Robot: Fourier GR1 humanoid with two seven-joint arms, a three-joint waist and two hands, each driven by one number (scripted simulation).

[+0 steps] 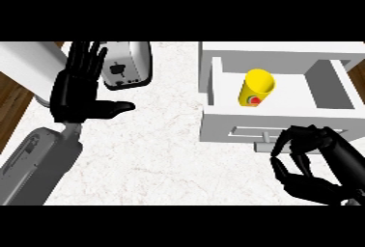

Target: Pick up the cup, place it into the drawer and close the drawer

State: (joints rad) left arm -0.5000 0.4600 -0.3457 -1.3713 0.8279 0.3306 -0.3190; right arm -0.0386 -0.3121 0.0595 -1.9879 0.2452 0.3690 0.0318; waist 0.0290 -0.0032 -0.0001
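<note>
A yellow cup (257, 88) with a red mark stands upright inside the open white drawer (214, 82). No hand touches it. My right hand (317, 161) hovers at the lower right, just in front of the drawer's front panel and handle (260, 131), its fingers curled around nothing. My left hand (77, 87) stays at the left with fingers straight and pointing up, thumb out to the right, resting.
A white toaster (128, 65) stands on the white marble counter (157, 154) right beside my left hand. A white appliance corner (25, 62) and wooden floor (14, 106) show at the far left.
</note>
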